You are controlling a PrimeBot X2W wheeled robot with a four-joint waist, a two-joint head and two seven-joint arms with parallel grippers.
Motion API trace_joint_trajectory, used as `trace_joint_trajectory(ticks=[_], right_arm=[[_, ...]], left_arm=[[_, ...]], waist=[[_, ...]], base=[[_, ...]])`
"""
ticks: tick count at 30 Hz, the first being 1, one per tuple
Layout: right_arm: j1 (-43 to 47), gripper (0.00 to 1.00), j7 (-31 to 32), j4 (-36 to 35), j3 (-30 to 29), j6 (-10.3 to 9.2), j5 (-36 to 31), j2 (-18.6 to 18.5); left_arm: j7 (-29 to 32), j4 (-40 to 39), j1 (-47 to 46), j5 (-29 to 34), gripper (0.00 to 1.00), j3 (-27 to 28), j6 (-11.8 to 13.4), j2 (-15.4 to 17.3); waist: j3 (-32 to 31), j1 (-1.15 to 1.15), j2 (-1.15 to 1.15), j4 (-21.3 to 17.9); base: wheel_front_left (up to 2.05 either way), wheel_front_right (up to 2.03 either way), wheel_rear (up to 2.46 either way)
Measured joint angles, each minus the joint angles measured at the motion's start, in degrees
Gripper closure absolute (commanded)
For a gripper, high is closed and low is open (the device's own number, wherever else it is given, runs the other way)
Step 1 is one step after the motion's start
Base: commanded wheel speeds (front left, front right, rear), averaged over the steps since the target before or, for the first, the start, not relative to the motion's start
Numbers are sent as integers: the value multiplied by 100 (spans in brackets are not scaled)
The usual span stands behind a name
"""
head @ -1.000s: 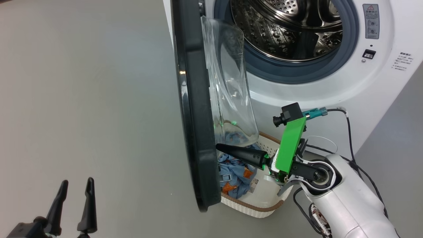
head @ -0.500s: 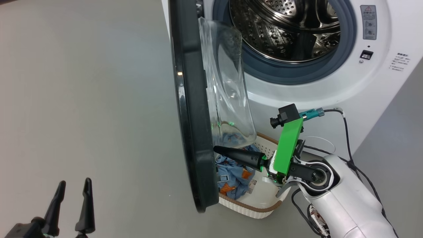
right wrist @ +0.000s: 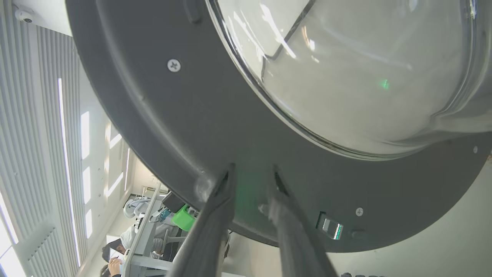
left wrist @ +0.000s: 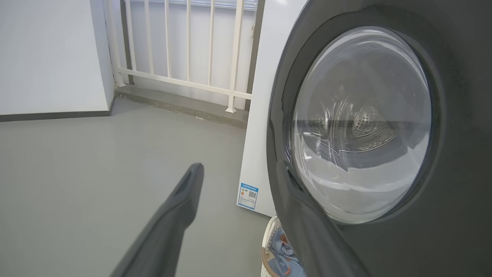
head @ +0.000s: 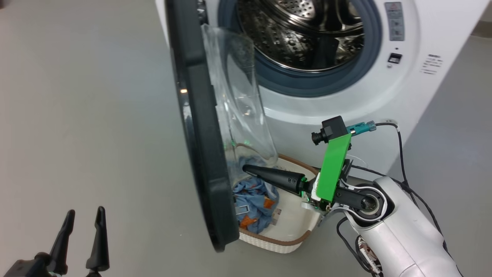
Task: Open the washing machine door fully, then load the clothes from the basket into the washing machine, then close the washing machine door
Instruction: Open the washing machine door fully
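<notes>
- Here, the washing machine door (head: pixel 196 127) is seen swung out from the washing machine (head: pixel 346 104), with its thin edge turned to the head view.
- A clear glass bowl (head: pixel 238 96) is seen bulging from the door's inner side, toward the machine.
- The steel drum (head: pixel 300 34) is left uncovered, and it is ringed by a grey-blue rubber gasket (head: pixel 307 82).
- The basket (head: pixel 276 244) is set on the grey floor (head: pixel 77 96), in front of the machine and under the open door.
- One end of the basket is hidden behind the door.
- The clothes (head: pixel 251 198) are kept in the basket: a light blue garment with orange prints is heaped at the end nearest the door.
- The right hand (right wrist: pixel 252 171) is held just above the basket and is pointed at the door's inner side, below the glass bowl.
- A narrow gap is seen between its fingers (right wrist: pixel 215 215), and nothing is held in it.
- Whether the door's dark ring is touched by the fingertips cannot be told.
- A green plate (head: pixel 332 169) with a small black camera (head: pixel 331 130) is fixed on the right wrist.
- The left hand (head: pixel 85 210) is held high over the floor, away from the door.
- Its fingers are spread wide, and nothing is held between them.
</notes>
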Motion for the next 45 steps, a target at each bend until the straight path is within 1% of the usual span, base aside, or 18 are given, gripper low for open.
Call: trace_joint_trajectory(ticks=[7,10,17,22,28,31,35,38,43,44,45], right_arm=[[99,0,-221,-348,-25,0,-107,-51],[171,0,-439,-534,-44,0,-204,-102],[344,0,-1181,-912,-35,0,-806,-352],[614,0,-1672,-1181,-38,0,-851,-407],[907,0,-2210,-1449,-41,0,-916,-557],[1053,0,-2450,-1524,-52,0,-922,-626],[1230,0,-2820,-1636,-38,0,-1134,-788],[1393,0,-3092,-1662,-21,0,-1183,-802],[1620,0,-3719,-1612,54,0,-1730,-1017],[1620,0,-3719,-1612,54,0,-1730,-1017],[1660,0,-3863,-1600,81,0,-1835,-1040]], left_arm=[[0,-41,20,36,0,3,0,0],[0,-66,59,42,0,4,0,0],[0,-77,127,121,0,-10,0,-1],[0,-78,137,140,0,-13,0,-4],[0,-89,270,193,0,-9,0,-46],[0,-102,273,196,0,-9,0,-48],[0,-137,296,219,0,-4,0,-48],[0,-154,360,236,0,34,0,-47],[0,-165,358,235,0,30,0,-51],[0,-165,358,235,0,30,0,-51],[0,-169,358,235,0,30,0,-54]], waist=[[-34,0,0,-332],[-55,0,0,-470],[-110,0,0,-774],[-160,0,0,-984],[-254,0,0,-1243],[-284,0,0,-1373],[-305,0,0,-1520],[-304,0,0,-1624],[-283,0,0,-1746],[-283,0,0,-1746],[-280,0,0,-1767]], base=[[0,0,0],[0,0,0],[0,0,0],[0,0,0],[0,0,0],[0,0,0],[0,0,0],[0,0,0],[0,0,0],[0,0,0],[0,0,0]])
